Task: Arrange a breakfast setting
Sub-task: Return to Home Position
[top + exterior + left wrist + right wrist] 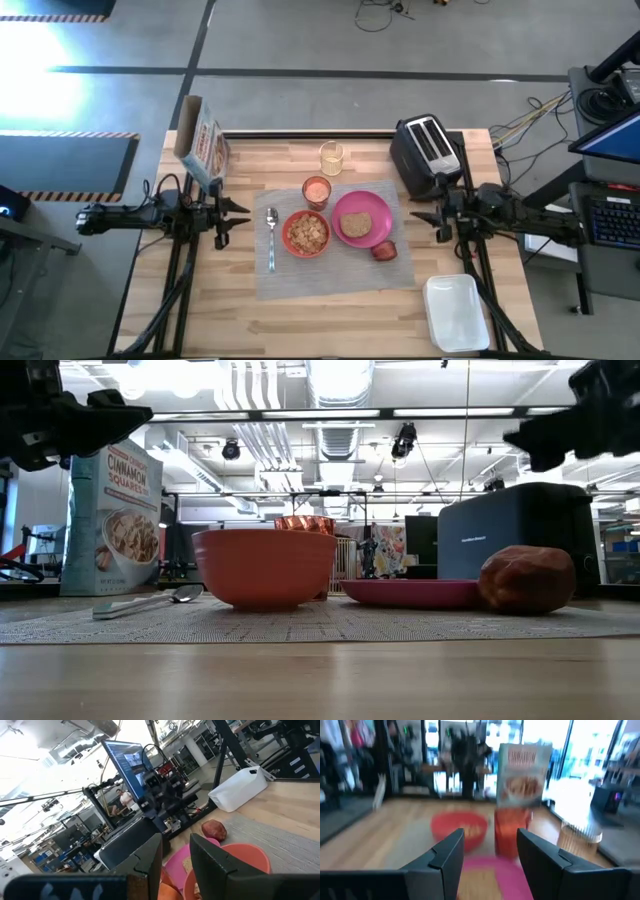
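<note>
the left hand [236,213] and the right hand [424,216] hang released and empty, one off each end of the grey placemat [330,280]. between them lie the spoon [271,238] — nearest the left hand — the red-orange bowl [286,236] and the pink plate [379,210] with toast [354,226].

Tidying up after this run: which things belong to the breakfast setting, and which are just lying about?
Setting: mat, plate, toast, bowl, cup, spoon, apple.
Lying about: cereal box, toaster, glass, white tub.
</note>
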Controlling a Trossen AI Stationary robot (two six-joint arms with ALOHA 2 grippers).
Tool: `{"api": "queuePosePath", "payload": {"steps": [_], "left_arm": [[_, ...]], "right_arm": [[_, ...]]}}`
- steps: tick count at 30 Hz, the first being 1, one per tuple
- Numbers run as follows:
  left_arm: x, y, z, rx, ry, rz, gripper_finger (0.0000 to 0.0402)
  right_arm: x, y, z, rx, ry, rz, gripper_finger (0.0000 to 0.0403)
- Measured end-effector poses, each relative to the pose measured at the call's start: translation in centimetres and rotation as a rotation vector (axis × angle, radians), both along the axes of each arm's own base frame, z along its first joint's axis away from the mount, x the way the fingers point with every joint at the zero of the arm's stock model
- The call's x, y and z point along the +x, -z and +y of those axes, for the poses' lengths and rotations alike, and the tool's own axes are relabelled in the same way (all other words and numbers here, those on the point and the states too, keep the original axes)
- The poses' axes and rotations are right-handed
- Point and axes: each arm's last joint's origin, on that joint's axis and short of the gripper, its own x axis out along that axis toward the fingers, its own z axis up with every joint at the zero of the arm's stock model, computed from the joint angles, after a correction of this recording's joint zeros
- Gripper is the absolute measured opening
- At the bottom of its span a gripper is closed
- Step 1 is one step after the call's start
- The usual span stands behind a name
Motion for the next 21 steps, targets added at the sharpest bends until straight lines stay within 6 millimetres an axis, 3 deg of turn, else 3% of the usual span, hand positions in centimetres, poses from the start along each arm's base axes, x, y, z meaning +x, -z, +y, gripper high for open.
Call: {"api": "queuePosePath", "payload": {"steps": [6,21], "left_arm": [[0.0,0.0,0.0,0.000,0.000,0.001,0.0084],[0.0,0.0,0.0,0.000,0.000,0.001,0.0084]], "right_arm": [[-0.2,-1.4,0.0,-0.009,-0.001,-0.149,0.0171],[-0.1,-1.4,0.0,-0.011,0.000,-0.160,0.0171]]}}
